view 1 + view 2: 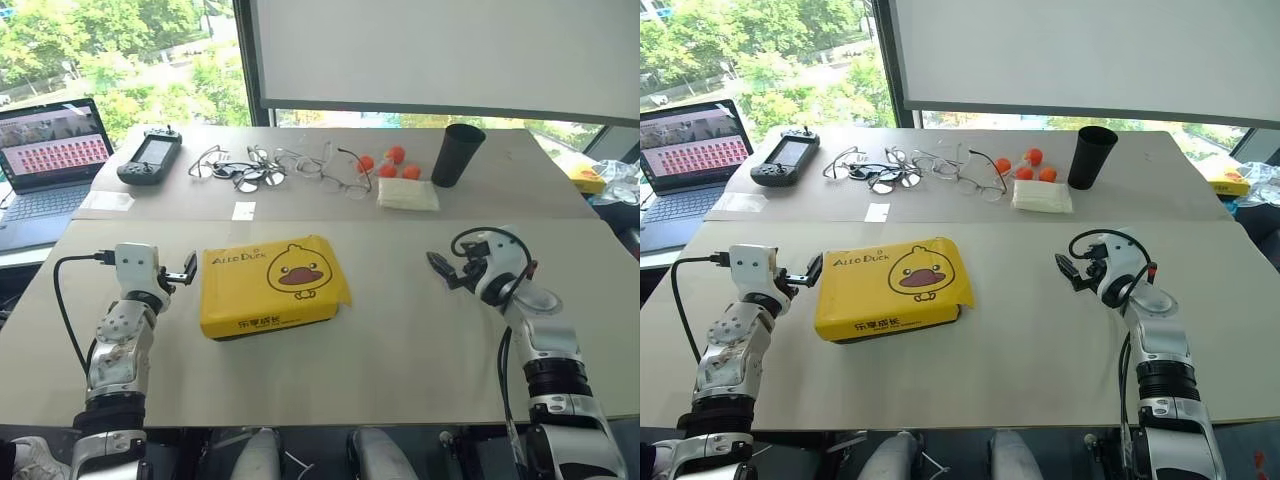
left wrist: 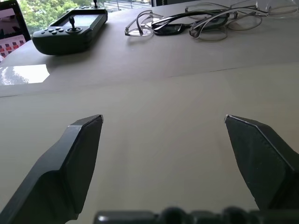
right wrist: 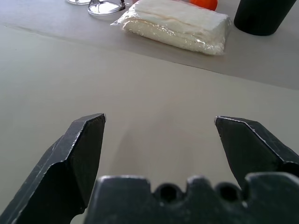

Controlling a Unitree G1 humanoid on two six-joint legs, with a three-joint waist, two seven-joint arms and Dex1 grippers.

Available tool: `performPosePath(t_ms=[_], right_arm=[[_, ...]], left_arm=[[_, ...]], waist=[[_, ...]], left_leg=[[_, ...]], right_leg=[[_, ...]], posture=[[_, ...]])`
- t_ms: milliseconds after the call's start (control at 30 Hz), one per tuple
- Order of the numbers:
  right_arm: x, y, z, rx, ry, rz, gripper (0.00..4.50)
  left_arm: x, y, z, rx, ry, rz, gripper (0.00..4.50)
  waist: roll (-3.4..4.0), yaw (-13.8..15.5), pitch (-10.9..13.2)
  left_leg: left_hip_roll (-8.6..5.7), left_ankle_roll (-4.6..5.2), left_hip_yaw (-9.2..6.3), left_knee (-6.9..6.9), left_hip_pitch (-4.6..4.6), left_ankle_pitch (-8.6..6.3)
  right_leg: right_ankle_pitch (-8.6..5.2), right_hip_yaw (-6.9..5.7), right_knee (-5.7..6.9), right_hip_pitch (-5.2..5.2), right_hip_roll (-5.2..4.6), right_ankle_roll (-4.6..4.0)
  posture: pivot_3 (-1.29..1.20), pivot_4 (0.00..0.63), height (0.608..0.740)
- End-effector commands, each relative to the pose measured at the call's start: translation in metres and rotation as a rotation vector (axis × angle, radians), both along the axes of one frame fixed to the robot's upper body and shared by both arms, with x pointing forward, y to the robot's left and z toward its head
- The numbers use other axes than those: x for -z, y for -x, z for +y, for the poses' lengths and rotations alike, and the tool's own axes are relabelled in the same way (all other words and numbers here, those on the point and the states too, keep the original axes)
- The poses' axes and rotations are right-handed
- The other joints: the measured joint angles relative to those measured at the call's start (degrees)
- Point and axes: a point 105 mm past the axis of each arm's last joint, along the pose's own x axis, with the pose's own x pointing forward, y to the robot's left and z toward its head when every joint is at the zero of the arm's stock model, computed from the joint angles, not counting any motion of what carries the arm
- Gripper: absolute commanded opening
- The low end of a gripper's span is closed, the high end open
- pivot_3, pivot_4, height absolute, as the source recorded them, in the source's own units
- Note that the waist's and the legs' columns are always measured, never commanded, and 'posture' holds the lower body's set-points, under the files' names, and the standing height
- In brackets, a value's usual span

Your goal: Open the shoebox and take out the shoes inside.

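The shoebox (image 1: 271, 285) lies flat and closed on the near table, a yellow box with a cartoon duck face on its lid. The shoes are hidden. My left gripper (image 1: 184, 270) stands open just left of the box, a small gap away, with nothing between its fingers (image 2: 79, 158). My right gripper (image 1: 447, 270) is open too, well to the right of the box over bare table, fingers (image 3: 81, 154) spread and empty.
On the far table lie several pairs of glasses (image 1: 285, 168), a black game controller (image 1: 150, 157), orange balls (image 1: 390, 163), a white tissue pack (image 1: 408, 194) and a black cup (image 1: 457, 154). A laptop (image 1: 45, 160) sits far left, a yellow packet (image 1: 588, 178) far right.
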Motion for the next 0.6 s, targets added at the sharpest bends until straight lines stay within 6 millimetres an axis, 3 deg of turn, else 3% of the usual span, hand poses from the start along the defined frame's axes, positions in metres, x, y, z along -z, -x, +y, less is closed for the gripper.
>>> performPosePath(t_ms=[33, 133, 267, 400, 433, 500, 600], right_arm=[[-0.012, 0.000, -0.003, -0.014, 0.011, -0.042, 4.44], [-0.017, 0.001, -0.009, -0.023, -0.024, -0.035, 3.62], [-0.021, 0.002, -0.004, -0.056, -0.021, -0.042, 2.24], [-0.024, 0.005, 0.018, -0.177, -0.016, -0.029, 0.98], [-0.023, 0.008, 0.031, -0.249, -0.011, -0.010, 0.56], [-0.019, 0.015, 0.054, -0.379, -0.008, 0.034, 0.02], [-0.009, 0.029, 0.087, -0.584, 0.017, 0.111, 0.02]], left_arm=[[-0.022, 0.002, 0.012, -0.023, -0.027, -0.065, 4.50], [-0.025, 0.005, 0.019, -0.004, 0.007, -0.079, 3.64], [-0.024, 0.007, 0.022, -0.002, 0.000, -0.072, 2.05], [-0.021, 0.008, 0.022, 0.032, -0.009, -0.044, 0.66], [-0.017, 0.010, 0.017, 0.075, -0.036, -0.010, 0.20], [-0.007, 0.014, 0.009, 0.160, -0.095, 0.061, 0.00], [0.000, 0.021, -0.005, 0.292, -0.163, 0.144, 0.00]], waist=[[0.00, 0.0, 0.0], [0.00, 0.0, 0.0], [0.00, 0.1, 0.0], [0.00, 0.0, 0.0], [0.00, -0.1, 0.0], [0.01, -0.4, 0.0], [0.02, -0.6, 0.0]], left_leg=[[0.00, 0.00, 0.00, 0.00, 0.00, 0.00], [0.00, 0.00, 0.00, 0.00, 0.00, 0.00], [0.00, 0.00, 0.00, 0.00, 0.00, 0.00], [0.00, 0.00, 0.00, 0.02, 0.00, 0.00], [0.00, 0.00, 0.00, 0.01, 0.01, 0.00], [0.03, 0.00, 0.01, 0.00, 0.03, -0.01], [0.05, 0.01, 0.01, 0.00, 0.04, -0.01]], right_leg=[[0.00, 0.00, 0.00, 0.00, 0.00, 0.00], [0.00, 0.00, 0.00, 0.00, 0.01, 0.00], [0.00, 0.00, 0.00, 0.00, 0.00, 0.00], [0.00, 0.00, 0.00, 0.01, 0.00, 0.00], [0.00, 0.00, 0.00, 0.01, 0.01, 0.00], [0.00, 0.01, 0.00, 0.01, 0.03, 0.00], [0.00, 0.01, 0.04, -0.01, 0.04, 0.00]], posture=[[0.00, 0.150, 0.724], [0.00, 0.150, 0.724], [0.00, 0.150, 0.724], [0.00, 0.150, 0.724], [0.00, 0.150, 0.724], [0.00, 0.150, 0.724], [0.00, 0.150, 0.724]])
